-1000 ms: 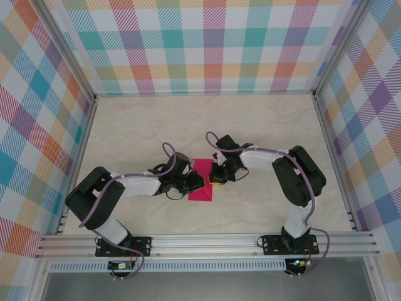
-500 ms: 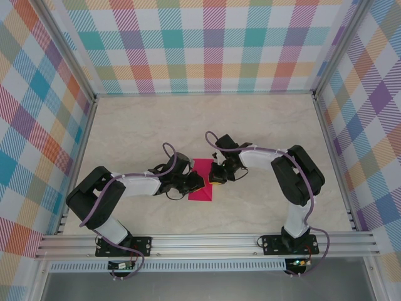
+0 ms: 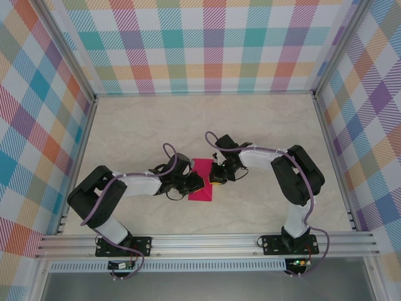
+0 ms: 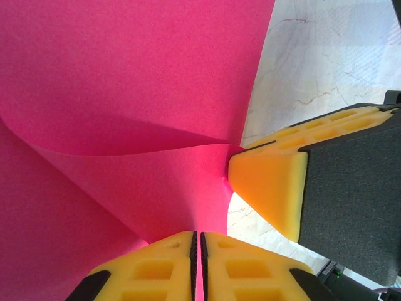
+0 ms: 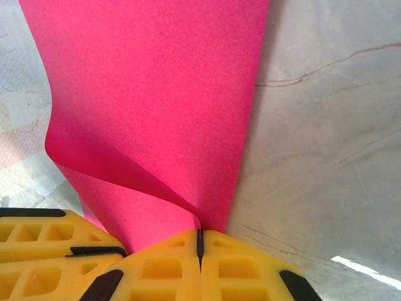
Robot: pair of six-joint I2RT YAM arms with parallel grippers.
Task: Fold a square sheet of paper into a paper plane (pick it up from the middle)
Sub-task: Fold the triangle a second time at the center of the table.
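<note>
The square sheet of paper (image 3: 202, 183) is seen on the bench (image 3: 269, 132), curled over itself. It is pinched by the closed right fingers, with the slightly open left fingers (image 4: 150, 273) close by, probably so the fold can be aligned.

We see a pale, marble-veined tabletop (image 3: 138, 125). Near its middle rests the square sheet of paper (image 3: 202, 193), magenta-pink, with one layer curling up off it.
</note>
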